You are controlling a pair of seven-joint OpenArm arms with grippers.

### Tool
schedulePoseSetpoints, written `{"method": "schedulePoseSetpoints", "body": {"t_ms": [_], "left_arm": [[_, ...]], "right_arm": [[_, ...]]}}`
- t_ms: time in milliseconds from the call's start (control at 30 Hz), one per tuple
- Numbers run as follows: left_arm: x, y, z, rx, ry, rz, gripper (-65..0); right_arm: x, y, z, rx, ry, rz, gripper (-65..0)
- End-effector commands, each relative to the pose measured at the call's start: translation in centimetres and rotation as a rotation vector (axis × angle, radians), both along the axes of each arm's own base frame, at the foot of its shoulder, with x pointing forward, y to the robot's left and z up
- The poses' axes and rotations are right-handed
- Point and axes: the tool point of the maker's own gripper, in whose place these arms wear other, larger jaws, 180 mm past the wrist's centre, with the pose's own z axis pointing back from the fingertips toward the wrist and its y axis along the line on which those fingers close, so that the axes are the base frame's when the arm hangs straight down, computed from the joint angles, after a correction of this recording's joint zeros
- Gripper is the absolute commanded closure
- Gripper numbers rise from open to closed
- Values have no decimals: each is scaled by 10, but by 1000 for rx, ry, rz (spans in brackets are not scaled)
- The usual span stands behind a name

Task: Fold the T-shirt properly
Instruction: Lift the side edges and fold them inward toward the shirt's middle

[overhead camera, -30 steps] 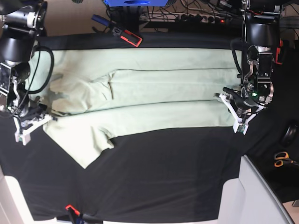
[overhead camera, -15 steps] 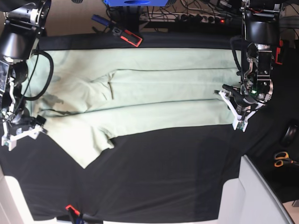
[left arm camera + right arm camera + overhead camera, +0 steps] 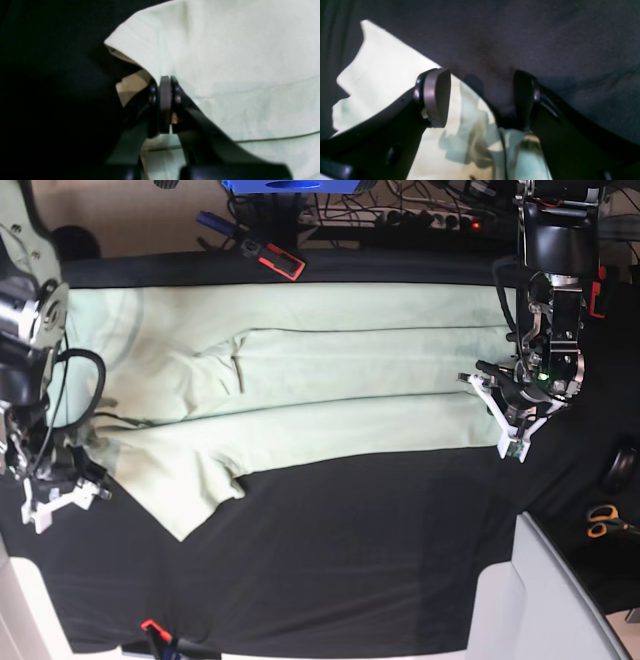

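The pale mint-green T-shirt [image 3: 300, 370] lies spread on the black cloth [image 3: 350, 560], with a long fold running across its middle and a sleeve pointing toward the front left. At the shirt's right edge my left gripper [image 3: 508, 438] is shut, and the left wrist view shows its pads [image 3: 165, 105] pressed together on the shirt's hem [image 3: 237, 50], whose corner is lifted. My right gripper [image 3: 58, 502] hangs open just off the shirt's left edge. Its fingertips [image 3: 437, 97] stand apart over the black cloth [image 3: 545, 37] with nothing between them, and shirt fabric [image 3: 382, 75] lies beside and below them.
A red and black tool [image 3: 272, 256] lies at the table's far edge, near cables and a power strip [image 3: 430, 218]. Orange-handled scissors [image 3: 602, 521] lie at the right. A pale grey surface [image 3: 545, 600] fills the front right corner. A small red clip [image 3: 150, 626] sits at the front edge.
My right gripper has opened, let go of the shirt's left edge and moved toward the front of the table. The left gripper has barely moved.
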Motion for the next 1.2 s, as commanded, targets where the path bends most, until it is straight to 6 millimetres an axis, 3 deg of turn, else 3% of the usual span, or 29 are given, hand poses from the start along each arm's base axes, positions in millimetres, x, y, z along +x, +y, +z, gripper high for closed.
{"method": "schedulePoseSetpoints", "body": {"t_ms": [0, 267, 533, 633, 833, 1167], "left_arm": [[12, 7, 13, 15, -44, 4, 0], [12, 5, 13, 12, -46, 2, 0], [12, 6, 13, 13, -47, 3, 0], [12, 6, 12, 14, -43, 2, 0], [11, 6, 12, 14, -41, 1, 0], [11, 3, 11, 8, -40, 1, 0]], "right_arm": [[27, 6, 22, -3, -83, 36, -379], [17, 39, -5, -13, -59, 119, -379], [20, 57, -7, 4, -63, 142, -374], [20, 55, -6, -5, -64, 139, -374], [27, 32, 4, -140, -71, 201, -373], [26, 41, 1, -134, -65, 217, -374]]}}
